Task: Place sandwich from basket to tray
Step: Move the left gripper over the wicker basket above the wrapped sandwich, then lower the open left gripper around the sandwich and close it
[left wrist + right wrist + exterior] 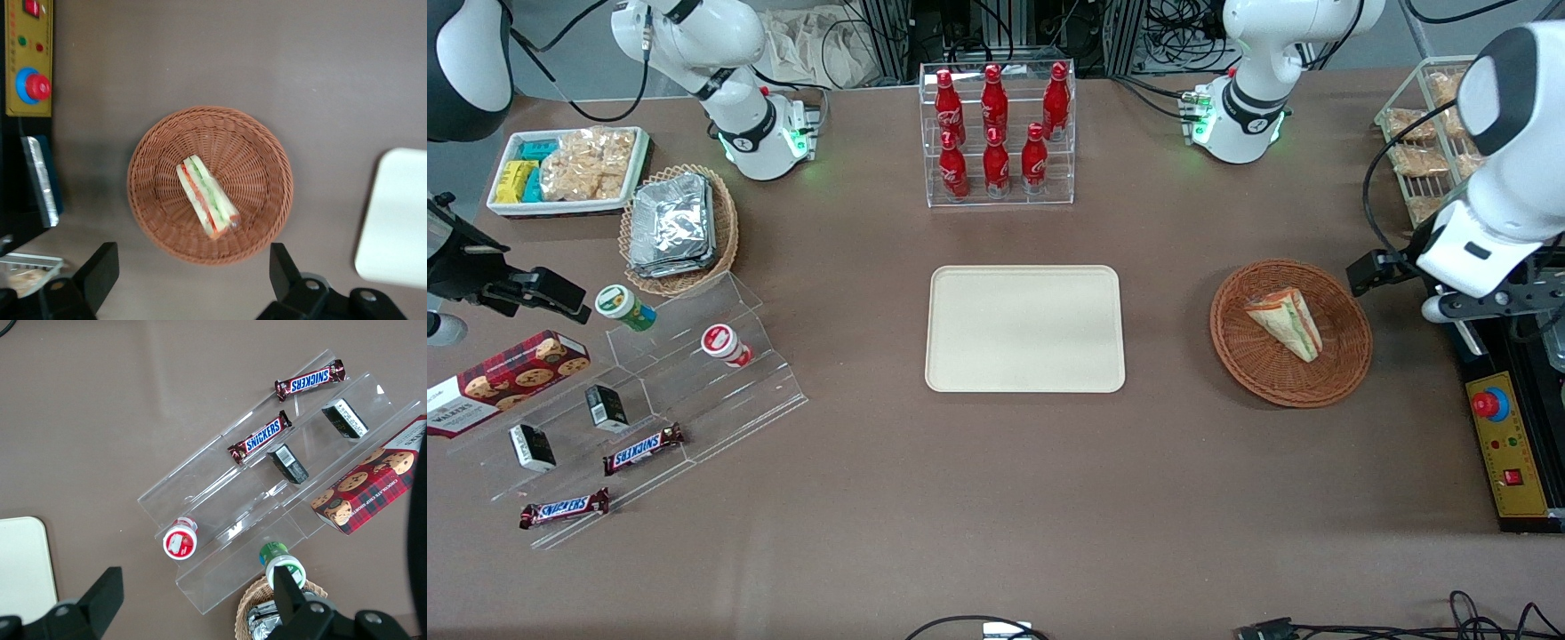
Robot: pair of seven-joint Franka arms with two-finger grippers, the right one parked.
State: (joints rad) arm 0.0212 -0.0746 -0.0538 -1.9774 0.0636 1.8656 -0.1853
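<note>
The left arm's pincer (pixel 190 283) hangs released above the worktop (pixel 996 498), its two dark fingers (pixel 100 270) spread wide apart with nothing between them. It holds over the worktop's edge at the working arm's end, just beside the basket (pixel 1343 373) and not touching it.

One round reddish-brown wicker basket sits on the worktop near that edge. In it lies one sandwich (pixel 1285 324), a triangular wedge of pale bread resting on its side on the basket floor. Its long axis runs diagonally: the broad end lies toward the rim farther from the front camera, on the tray's side, and the narrow tip points toward the rim nearer the front camera and the working arm's end. The wrist view shows its cut edge facing up, with green and orange-red stripes of filling (pixel 207 197) running along its length.

One cream-beige tray (pixel 1024 329) lies flat in the middle of the worktop, well apart from the basket, with nothing on it.

Farther from the front camera than the tray stands a clear rack holding six red bottles (pixel 996 133).

Toward the parked arm's end are a clear stepped stand (pixel 694 391), two Snickers bars (pixel 643 448), two small dark boxes (pixel 607 407), two small cups (pixel 725 344), one cookie box (pixel 503 378) and a tan basket of foil packets (pixel 676 227).
</note>
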